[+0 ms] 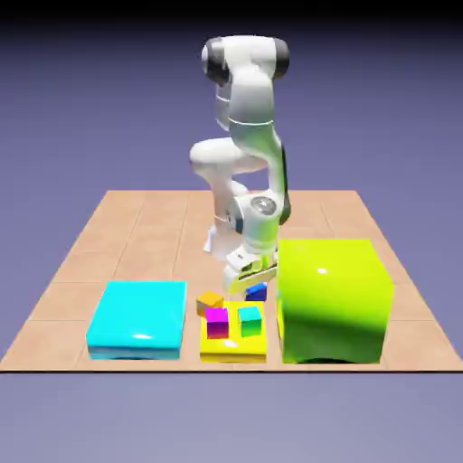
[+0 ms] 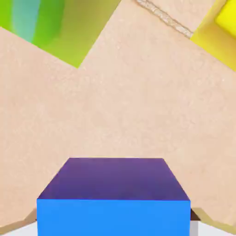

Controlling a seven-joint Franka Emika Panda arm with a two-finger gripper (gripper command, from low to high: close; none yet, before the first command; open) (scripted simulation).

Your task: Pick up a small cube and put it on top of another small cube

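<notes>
Claw [image 2: 114, 226] pinching the small dark-blue cube [image 2: 114, 198]
The big glossy yellow-green block [image 1: 332, 300] stands just beside it, toward the exterior view's right.

In the hand view, the bottom edge cuts off the blue cube [image 2: 114, 198], which mostly hides the tool's fingertips [image 2: 195, 228], while the top edge crops the green block [image 2: 69, 32].

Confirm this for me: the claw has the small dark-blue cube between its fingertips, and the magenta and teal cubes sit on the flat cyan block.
Wrong block: the exterior view shows the magenta cube and teal cube on the flat yellow block. The rest stands.
</notes>
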